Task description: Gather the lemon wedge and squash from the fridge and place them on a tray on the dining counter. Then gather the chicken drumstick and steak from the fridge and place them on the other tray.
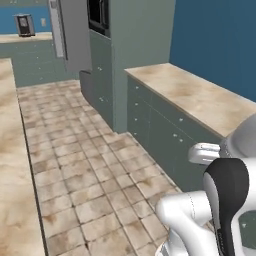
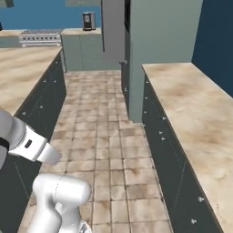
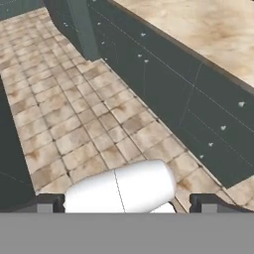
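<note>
Kitchen aisle stretches ahead, tiled floor (image 1: 95,170) running between two marbled counters. On the right, the long counter (image 1: 200,95) sits over dark teal cabinets (image 1: 160,130), and it shows again from the other side (image 2: 195,109). On the left runs the second counter (image 2: 22,73), its dark cabinet fronts (image 2: 41,113) facing the aisle. Up at the far end stands the tall grey fridge (image 1: 72,35), doors open from what can be seen, beside a tall teal cabinet column (image 1: 135,55) with a dark oven (image 1: 99,15) set into it. A small coffee machine (image 2: 88,20) stands on the back counter, near a stove (image 2: 40,37). The lemon wedge, squash, drumstick and steak cannot be made out from here. Down at the hand camera, the gripper (image 3: 126,203) hangs over the floor tiles, its two dark fingertips (image 3: 47,203) set wide apart, nothing between them. Cabinet fronts (image 3: 163,84) slant across that view.
</note>
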{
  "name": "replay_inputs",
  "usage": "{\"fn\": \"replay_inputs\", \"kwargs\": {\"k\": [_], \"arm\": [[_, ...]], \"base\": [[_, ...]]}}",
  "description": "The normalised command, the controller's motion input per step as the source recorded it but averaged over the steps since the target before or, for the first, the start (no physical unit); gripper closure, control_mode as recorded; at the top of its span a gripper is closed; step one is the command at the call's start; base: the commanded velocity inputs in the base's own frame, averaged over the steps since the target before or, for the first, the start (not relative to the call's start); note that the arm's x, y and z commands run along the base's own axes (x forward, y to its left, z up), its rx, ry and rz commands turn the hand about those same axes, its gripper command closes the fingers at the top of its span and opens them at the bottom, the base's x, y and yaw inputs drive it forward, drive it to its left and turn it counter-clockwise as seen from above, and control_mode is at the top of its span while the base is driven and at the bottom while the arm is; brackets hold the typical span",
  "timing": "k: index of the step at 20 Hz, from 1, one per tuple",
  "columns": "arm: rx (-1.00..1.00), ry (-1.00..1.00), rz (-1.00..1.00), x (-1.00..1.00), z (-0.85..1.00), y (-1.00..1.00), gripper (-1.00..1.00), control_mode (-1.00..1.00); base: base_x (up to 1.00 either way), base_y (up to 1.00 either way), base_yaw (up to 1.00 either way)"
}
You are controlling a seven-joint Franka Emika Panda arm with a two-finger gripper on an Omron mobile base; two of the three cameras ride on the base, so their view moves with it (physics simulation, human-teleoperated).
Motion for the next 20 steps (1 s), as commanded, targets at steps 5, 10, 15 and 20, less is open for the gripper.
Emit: {"fn": "replay_inputs", "kwargs": {"k": [5, 10, 15, 20], "arm": [[0.0, 0.0, 0.0, 0.0, 0.0, 0.0, -1.0, 1.0], [0.0, 0.0, 0.0, 0.0, 0.0, 0.0, -1.0, 1.0], [0.0, 0.0, 0.0, 0.0, 0.0, 0.0, -1.0, 1.0], [0.0, 0.0, 0.0, 0.0, 0.0, 0.0, -1.0, 1.0]], "base": [[1.0, 0.48, -0.09], [1.0, 0.38, 0.0], [1.0, 0.15, 0.09], [1.0, 0.06, 0.14]]}}
